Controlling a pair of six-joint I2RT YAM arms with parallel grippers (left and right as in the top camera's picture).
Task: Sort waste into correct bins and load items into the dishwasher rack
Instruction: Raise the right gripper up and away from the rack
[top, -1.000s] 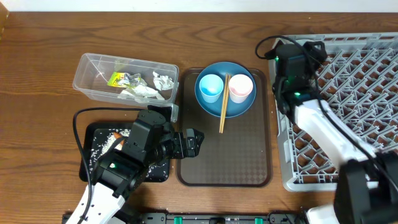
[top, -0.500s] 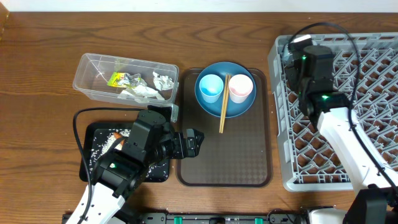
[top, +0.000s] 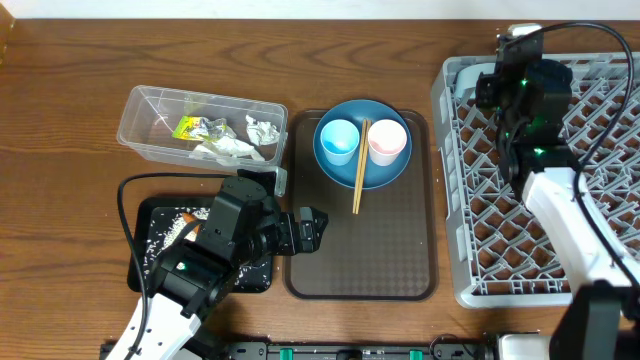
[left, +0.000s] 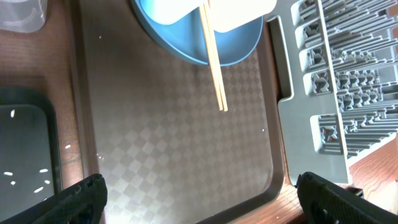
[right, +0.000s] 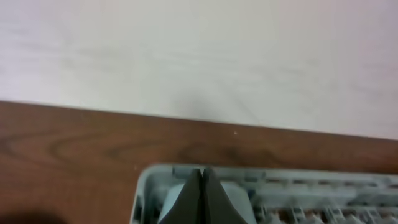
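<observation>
The grey dishwasher rack (top: 480, 250) fills the right side. My right gripper (top: 510, 70) hovers over its back left part, and in the right wrist view this gripper (right: 202, 177) is shut with nothing between its fingers, over a pale blue-white shape (right: 233, 202) inside the rack's corner (right: 146, 180). The dark-blue plate (top: 385, 172) on the brown tray (top: 360, 260) carries a light-blue cup (top: 337, 141), a pink cup (top: 387, 143) and wooden chopsticks (top: 357, 180). My left gripper (top: 308, 230) stands open over the tray's front left, empty (left: 202, 202). The chopsticks' tips (left: 214, 74) lie ahead of it.
A clear tub (top: 140, 112) at the back left holds a yellow-green wrapper (top: 188, 126), white tissue (top: 230, 149) and foil (top: 263, 130). A black tray (top: 150, 215) with scattered rice grains (top: 170, 228) lies under my left arm. A white wall (right: 199, 56) rises behind the table.
My right gripper has moved toward the back over the rack's left part, and its jaws have shut. The left arm has not moved.
</observation>
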